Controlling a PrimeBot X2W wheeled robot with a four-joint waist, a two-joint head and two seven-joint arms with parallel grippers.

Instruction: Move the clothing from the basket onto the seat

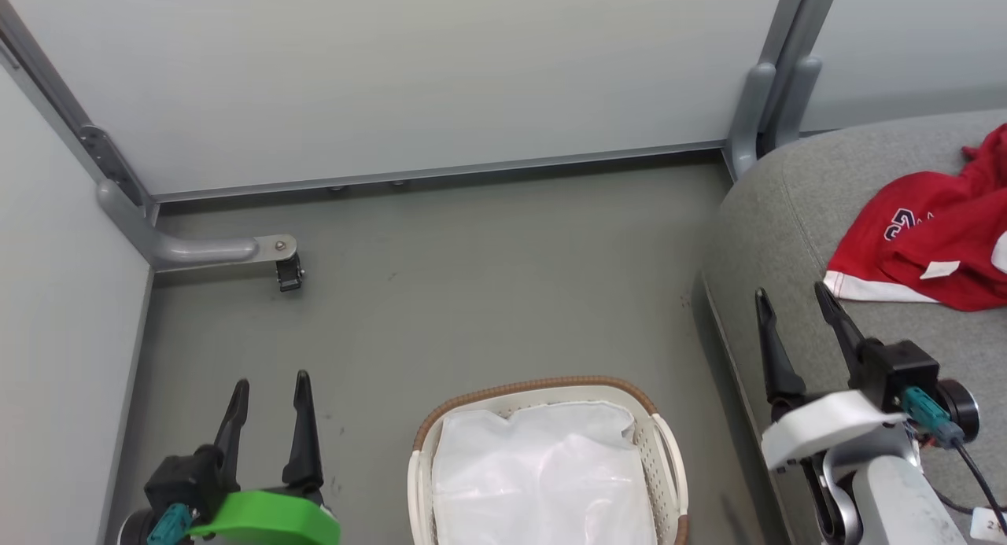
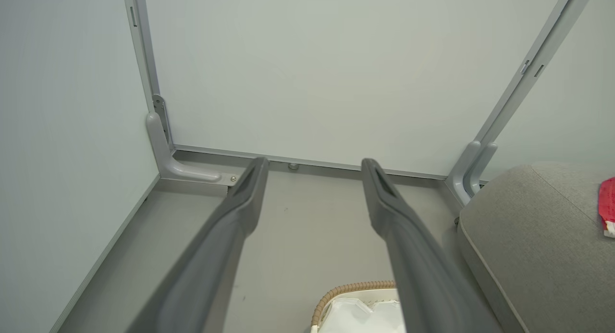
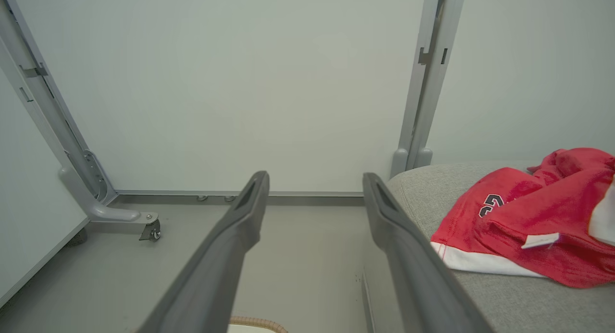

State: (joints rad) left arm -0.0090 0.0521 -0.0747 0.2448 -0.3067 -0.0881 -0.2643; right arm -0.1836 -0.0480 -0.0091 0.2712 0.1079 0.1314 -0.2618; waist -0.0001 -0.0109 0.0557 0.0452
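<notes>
Clothing (image 1: 944,246) on seat (image 1: 779,215), perhaps two garments

Crumpled red sports clothing (image 1: 928,246) with a white hem band and a navy, white-edged numeral; large mid-grey woven-fabric seat (image 1: 779,222), uniform and unpatterned. Oval white plastic basket (image 1: 665,451), its sides patterned with small perforations, its rim of brown woven strands, holding a plain translucent white liner sheet (image 1: 543,474). Matt grey-green floor (image 1: 440,309) with faint dark specks. Pale grey-white wall panels (image 1: 393,73) in darker grey metal framing (image 1: 197,250). Left gripper (image 1: 272,380): black fingers, bright green cover; right gripper (image 1: 791,291): black fingers, white cover; both carry teal connectors.
</notes>
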